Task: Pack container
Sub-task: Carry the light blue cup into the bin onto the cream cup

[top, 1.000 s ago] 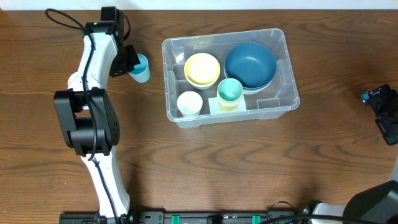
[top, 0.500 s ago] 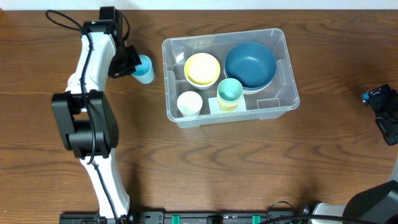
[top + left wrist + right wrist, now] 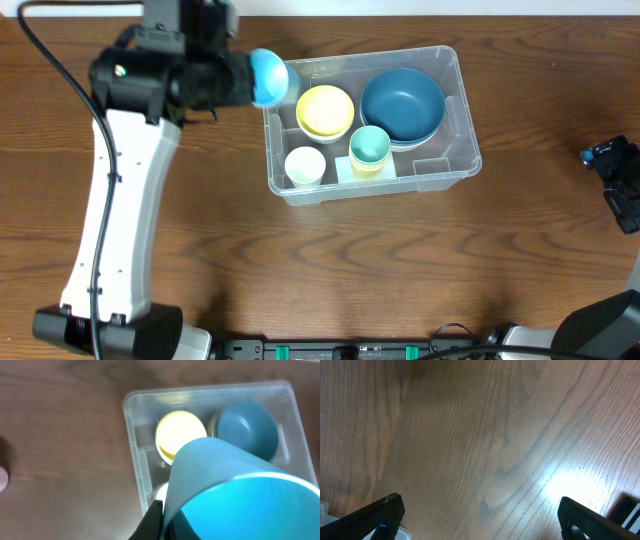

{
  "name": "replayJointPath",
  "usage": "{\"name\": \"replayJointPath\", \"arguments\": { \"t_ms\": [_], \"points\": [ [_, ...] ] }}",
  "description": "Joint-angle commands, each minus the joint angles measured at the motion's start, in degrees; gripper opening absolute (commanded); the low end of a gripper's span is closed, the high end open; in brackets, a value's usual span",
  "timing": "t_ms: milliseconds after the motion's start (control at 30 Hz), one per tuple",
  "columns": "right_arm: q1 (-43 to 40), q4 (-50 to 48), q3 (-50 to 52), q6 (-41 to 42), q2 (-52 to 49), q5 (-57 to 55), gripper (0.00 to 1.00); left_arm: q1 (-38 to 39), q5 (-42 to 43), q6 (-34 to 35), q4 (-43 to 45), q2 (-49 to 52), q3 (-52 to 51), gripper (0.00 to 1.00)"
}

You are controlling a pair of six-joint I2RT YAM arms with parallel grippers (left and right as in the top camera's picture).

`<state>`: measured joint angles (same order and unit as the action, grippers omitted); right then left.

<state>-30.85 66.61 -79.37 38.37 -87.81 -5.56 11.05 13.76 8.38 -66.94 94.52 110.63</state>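
Container clear glossy plastic; table matt grained wood.

Clear lidless bin, upright, partly packed
I see the container sitting flat. Inside, a dark blue bowl fills its right end, a yellow bowl its far left, and a white cup and teal cup line its near wall.

1. The left gripper grips a light blue cup over the container's far-left corner.
2. Inside: yellow bowl, dark blue bowl, white cup, teal cup (nested in a yellow one).
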Motion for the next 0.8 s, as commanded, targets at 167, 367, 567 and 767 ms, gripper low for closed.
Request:
{"name": "replayJointPath", "arguments": {
  "t_ms": [167, 367, 567, 767],
  "points": [
    [-0.26, 0.02, 0.0, 0.59, 0.15, -0.17, 0.99, 6.6, -3.74, -5.81, -7.89, 2.84, -0.74, 0.06],
    [-0.26, 0.02, 0.0, 0.57, 0.15, -0.17, 0.99, 6.82, -4.37, -6.12, -8.96, 7.43, -0.92, 0.06],
    [-0.26, 0.04, 0.0, 0.59, 0.15, -0.2, 0.99, 6.82, -4.37, -6.49, -10.91, 12.24, -0.96, 0.06],
    [-0.26, 0.02, 0.0, 0.57, 0.15, -0.2, 0.99, 6.82, -4.37, -6.49, -12.31, 15.8, -1.01, 0.06]
  ]
}}
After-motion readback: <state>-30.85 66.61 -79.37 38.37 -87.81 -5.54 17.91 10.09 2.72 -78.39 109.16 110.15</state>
